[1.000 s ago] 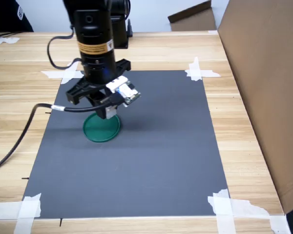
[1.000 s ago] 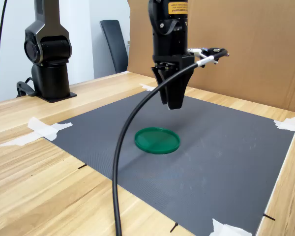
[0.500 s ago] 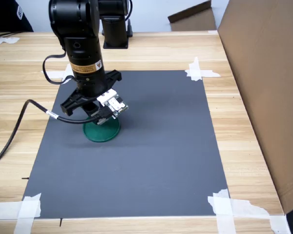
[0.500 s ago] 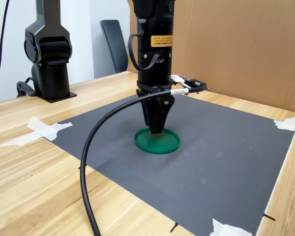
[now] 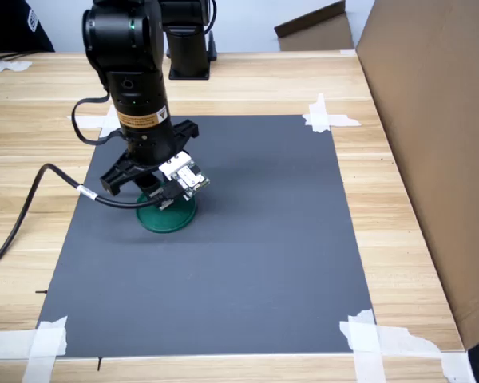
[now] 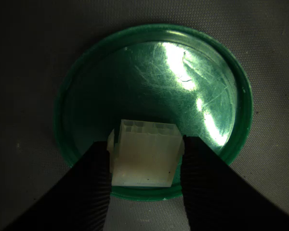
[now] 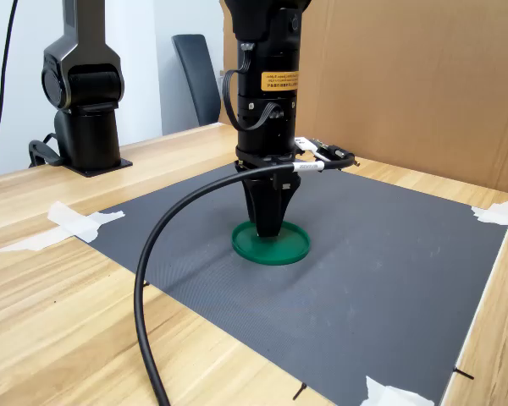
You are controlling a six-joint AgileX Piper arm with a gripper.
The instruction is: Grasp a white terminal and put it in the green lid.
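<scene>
White plastic, light and stiff by its look, the white terminal [image 6: 145, 153] sat between the opening fingers of the pincer [image 6: 145, 161], low in the wrist view, over the near rim of the green lid [image 6: 202, 91], centre-left in the first exterior view and near the centre in the second.

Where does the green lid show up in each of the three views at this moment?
First exterior view: the green lid lies left of centre on the grey mat, partly hidden by the gripper.
Wrist view: it fills the middle of the picture, with the white terminal between the opening fingers over its inner edge.
Second exterior view: centre of the picture, under the gripper tips.
Shared landmark: the gripper standing directly over it.
</scene>
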